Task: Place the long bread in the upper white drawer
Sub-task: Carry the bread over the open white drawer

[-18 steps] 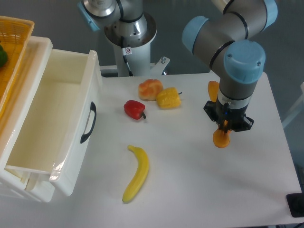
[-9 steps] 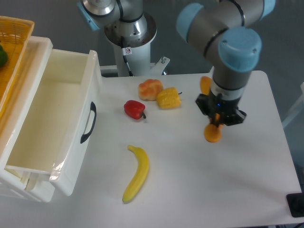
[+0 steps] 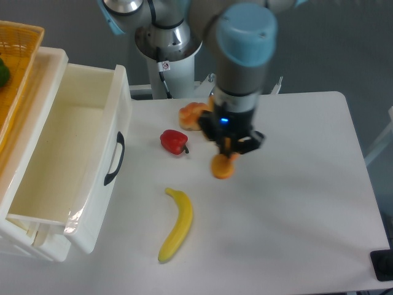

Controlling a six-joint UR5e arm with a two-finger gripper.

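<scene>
My gripper [image 3: 229, 147] is shut on the long bread [image 3: 222, 166], an orange stick whose round end shows below the fingers. It hangs above the table, right of the red pepper and above the banana. The upper white drawer [image 3: 73, 132] stands open at the left, with a curved black handle [image 3: 114, 159] on its front. The drawer's inside shows nothing in it. The bread's upper part is hidden behind my wrist.
A yellow banana [image 3: 177, 224] lies on the table at the front. A red pepper [image 3: 174, 141] sits near the drawer front. An orange-white bun [image 3: 191, 114] is partly hidden by my arm. A yellow woven basket [image 3: 13, 67] sits at the upper left.
My gripper has carried the long bread leftward across the table, from the right side to the middle, now covering the yellow pepper behind it.
</scene>
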